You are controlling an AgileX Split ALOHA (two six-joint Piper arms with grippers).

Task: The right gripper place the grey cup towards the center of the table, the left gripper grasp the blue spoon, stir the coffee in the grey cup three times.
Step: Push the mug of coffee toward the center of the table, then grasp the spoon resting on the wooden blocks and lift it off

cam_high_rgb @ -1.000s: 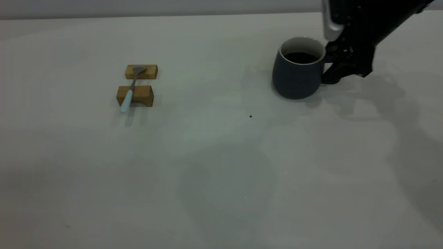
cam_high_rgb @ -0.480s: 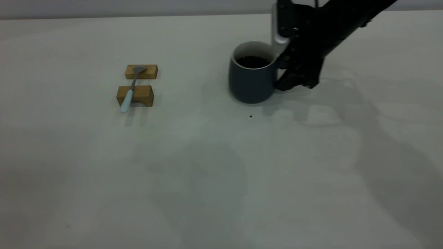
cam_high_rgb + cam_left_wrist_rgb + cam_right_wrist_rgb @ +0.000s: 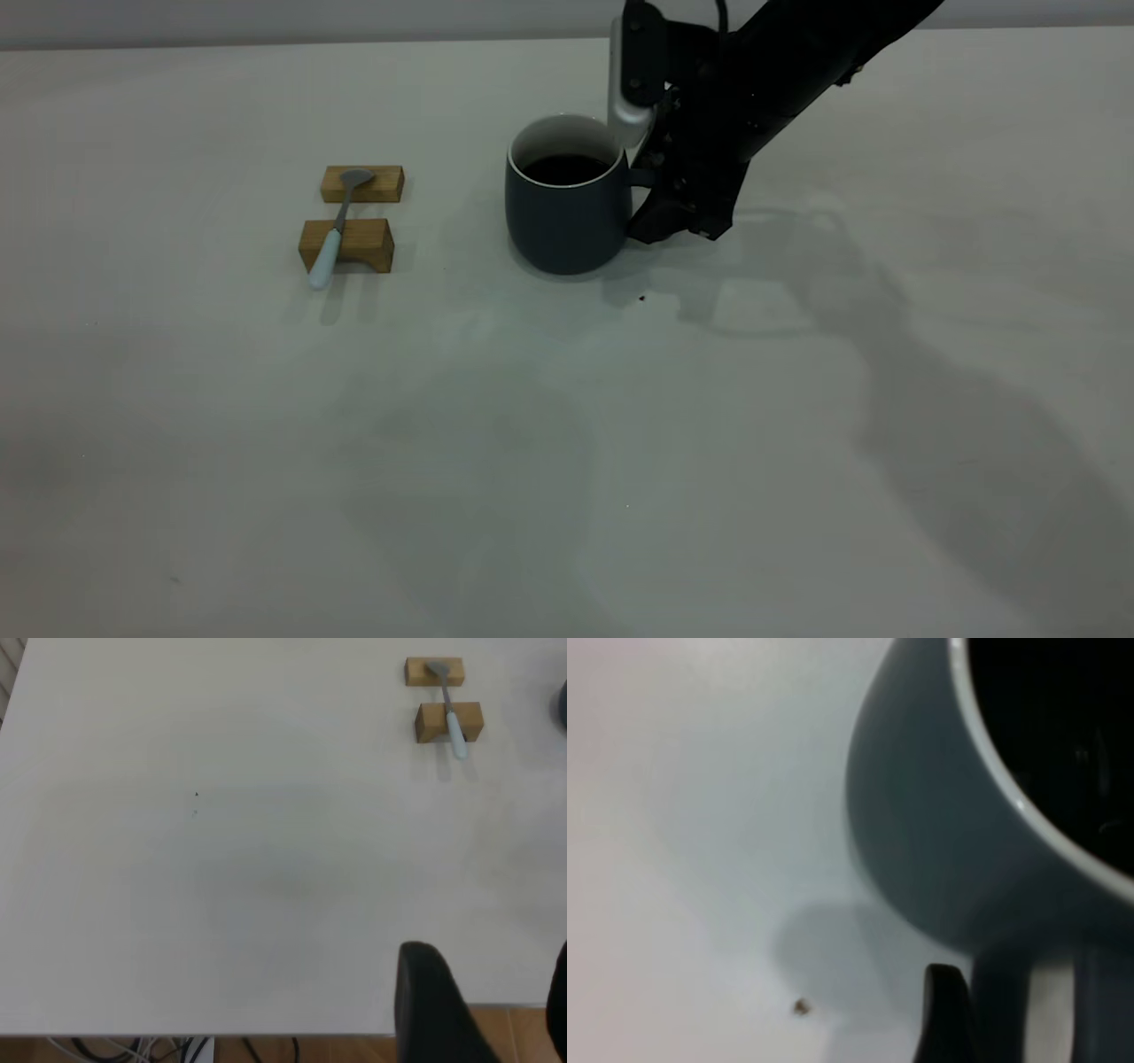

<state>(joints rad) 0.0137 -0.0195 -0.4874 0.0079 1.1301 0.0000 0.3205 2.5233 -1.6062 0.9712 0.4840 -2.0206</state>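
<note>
The grey cup (image 3: 567,221) stands near the middle of the table (image 3: 567,461), with dark coffee (image 3: 565,168) inside. My right gripper (image 3: 642,182) is at the cup's right side, open at its loop handle (image 3: 1005,1010). In the right wrist view the cup's wall (image 3: 939,842) and the coffee (image 3: 1063,726) fill the right part of the picture. The blue spoon (image 3: 332,235) lies across two wooden blocks to the cup's left, bowl on the far block. My left gripper (image 3: 492,1001) is out of the exterior view. It hovers open near the table's edge, far from the spoon (image 3: 450,713).
The far wooden block (image 3: 361,183) and the near wooden block (image 3: 354,244) carry the spoon. A tiny dark speck (image 3: 641,299) lies on the table just in front of the right gripper. Bare table surface spreads in front of the cup and spoon.
My right gripper has moved the grey cup leftward from the right side of the table to near its middle. The spoon and blocks have not moved.
</note>
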